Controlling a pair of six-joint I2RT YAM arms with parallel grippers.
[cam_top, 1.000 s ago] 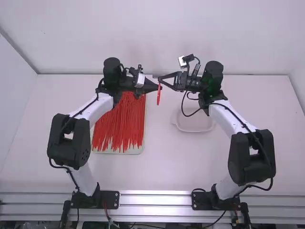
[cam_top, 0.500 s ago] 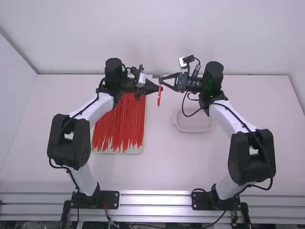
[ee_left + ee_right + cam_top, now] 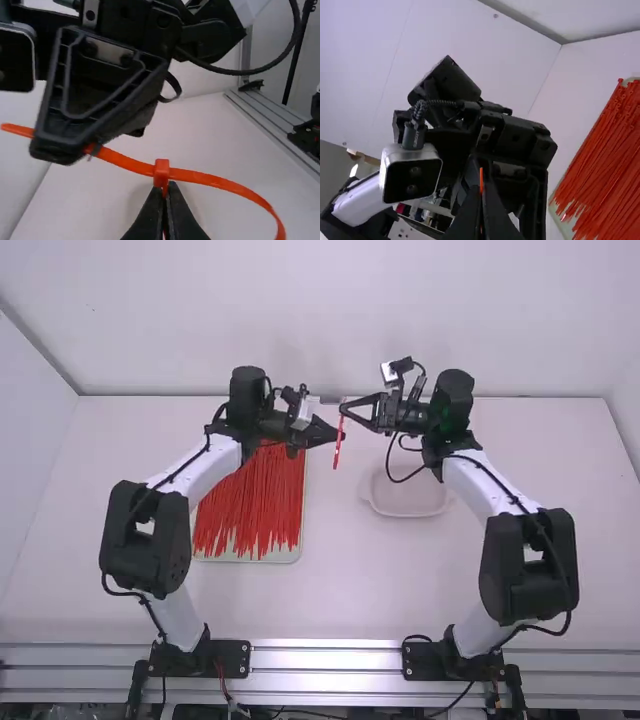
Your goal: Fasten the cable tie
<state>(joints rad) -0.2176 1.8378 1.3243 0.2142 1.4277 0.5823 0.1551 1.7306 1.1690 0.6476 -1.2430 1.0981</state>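
Both grippers meet in mid-air above the table's far middle, holding one red cable tie (image 3: pixel 339 445) between them. My left gripper (image 3: pixel 333 436) is shut on the tie's head (image 3: pixel 161 171), with the strap threaded through it. The strap (image 3: pixel 220 183) curves away on one side, and on the other it runs into the right gripper's fingers (image 3: pixel 92 107). My right gripper (image 3: pixel 346 412) is shut on the strap's thin end (image 3: pixel 481 180). In the high view the tie hangs down between the two fingertips.
A heap of loose red cable ties (image 3: pixel 255 495) lies on a pale tray (image 3: pixel 291 556) under the left arm. A shallow white dish (image 3: pixel 405 498) sits under the right arm. The left arm's wrist and camera (image 3: pixel 412 172) face the right wrist closely.
Both grippers have shifted slightly, the left one a little down the picture, carrying the tie with them. The tie's hanging part now tilts a bit more.
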